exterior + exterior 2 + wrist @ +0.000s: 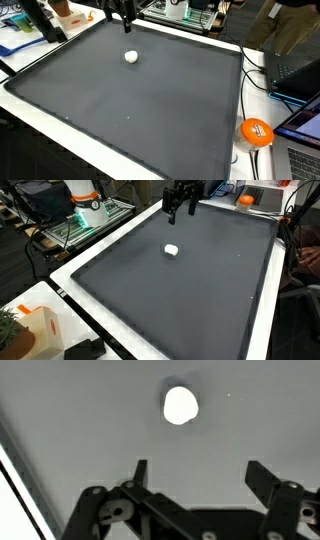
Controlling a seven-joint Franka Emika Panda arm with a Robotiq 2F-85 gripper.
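- Wrist view: the gripper [195, 465] hangs above the dark mat [80, 420]. Its two black fingers are spread wide and there is nothing between them.
- In the same view a small, round white object [180, 405] lies on the mat ahead of the fingertips. It is roughly in line with the gap between them and touches neither finger.
- In an exterior view the gripper [124, 14] hovers over the mat's far edge, clear of the surface. The white object [131, 57] sits alone on the mat a little in from that edge, well apart from the mat's other three edges.
- In an exterior view from another angle the white object [172, 250] again rests on the far part of the mat [190, 295]. The gripper [180, 215] is above and beyond it, with a plain gap between the two.
- A white table border [110, 320] frames the mat along its edges.
- An orange round thing [256, 132] lies off the mat, just beside one of its near corners, among dark cables.
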